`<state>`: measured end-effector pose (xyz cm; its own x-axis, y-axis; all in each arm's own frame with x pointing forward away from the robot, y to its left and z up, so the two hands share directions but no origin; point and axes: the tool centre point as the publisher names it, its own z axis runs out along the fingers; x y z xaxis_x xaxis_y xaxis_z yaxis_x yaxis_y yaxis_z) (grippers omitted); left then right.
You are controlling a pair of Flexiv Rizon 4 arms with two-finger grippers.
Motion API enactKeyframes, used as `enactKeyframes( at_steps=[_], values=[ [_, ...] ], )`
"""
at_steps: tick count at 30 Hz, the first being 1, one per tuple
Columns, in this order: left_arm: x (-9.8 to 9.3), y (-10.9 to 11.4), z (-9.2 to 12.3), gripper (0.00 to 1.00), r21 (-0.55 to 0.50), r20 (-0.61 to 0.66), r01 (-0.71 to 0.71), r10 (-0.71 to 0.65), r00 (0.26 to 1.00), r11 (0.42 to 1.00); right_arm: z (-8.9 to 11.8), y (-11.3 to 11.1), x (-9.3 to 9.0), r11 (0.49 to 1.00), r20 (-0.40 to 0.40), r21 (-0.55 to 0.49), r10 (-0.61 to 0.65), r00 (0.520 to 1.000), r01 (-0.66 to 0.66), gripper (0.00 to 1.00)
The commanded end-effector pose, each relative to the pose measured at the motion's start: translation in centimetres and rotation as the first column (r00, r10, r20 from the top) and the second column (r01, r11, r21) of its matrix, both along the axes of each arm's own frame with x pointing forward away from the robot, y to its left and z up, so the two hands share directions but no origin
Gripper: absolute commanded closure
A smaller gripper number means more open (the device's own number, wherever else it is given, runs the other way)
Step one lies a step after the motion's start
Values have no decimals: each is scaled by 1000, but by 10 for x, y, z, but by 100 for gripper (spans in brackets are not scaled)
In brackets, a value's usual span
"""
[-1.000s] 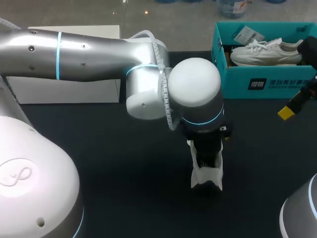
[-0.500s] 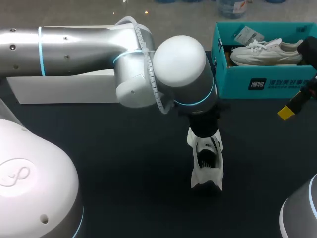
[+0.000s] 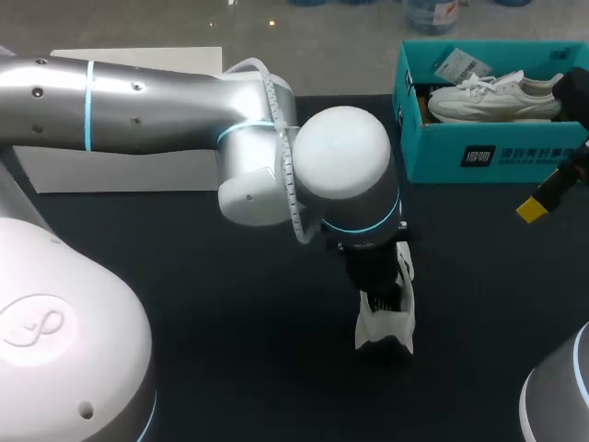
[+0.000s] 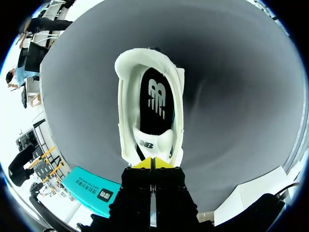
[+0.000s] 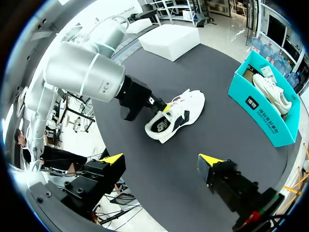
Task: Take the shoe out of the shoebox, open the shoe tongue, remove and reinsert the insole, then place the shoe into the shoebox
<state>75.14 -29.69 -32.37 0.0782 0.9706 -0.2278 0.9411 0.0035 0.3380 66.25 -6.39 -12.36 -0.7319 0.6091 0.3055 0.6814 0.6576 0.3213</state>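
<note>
A white sneaker stands on the dark table, toe toward the teal shoebox. In the left wrist view its opening faces me, showing the black insole and the white tongue. My left gripper is right at the tongue's upper edge, yellow tips pressed together on it. From the right wrist view the left gripper sits at the sneaker's mouth. My right gripper hangs open above the table's right side, well away from the sneaker; one yellow tip shows in the head view.
A second white shoe lies inside the shoebox at the back right. A white box stands at the back left. My left arm's big wrist joint covers the sneaker's front half in the head view.
The left gripper's fingers have closed from wide open onto the tongue. The left wrist shifted slightly over the sneaker. The right arm stayed still.
</note>
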Motion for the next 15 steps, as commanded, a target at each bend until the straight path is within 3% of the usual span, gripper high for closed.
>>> enactKeyframes(
  at_steps=[1, 9, 15],
  values=[
    [-7, 1, -8, 100, 7, -3, 0, 0, 1000, 1000, 0, 1, 3, 1000, -5, -3, 1, 1000, -1, 0],
    [-15, 1, -20, 100, 29, -22, 10, -10, 1000, 1000, 0, 1, 3, 1000, -5, -3, 1, 1000, -1, 0],
    [-2, -9, -6, 100, 0, 7, -7, 7, 1000, 1000, 0, 1, 3, 1000, -5, -3, 1, 1000, -1, 0]
  ],
)
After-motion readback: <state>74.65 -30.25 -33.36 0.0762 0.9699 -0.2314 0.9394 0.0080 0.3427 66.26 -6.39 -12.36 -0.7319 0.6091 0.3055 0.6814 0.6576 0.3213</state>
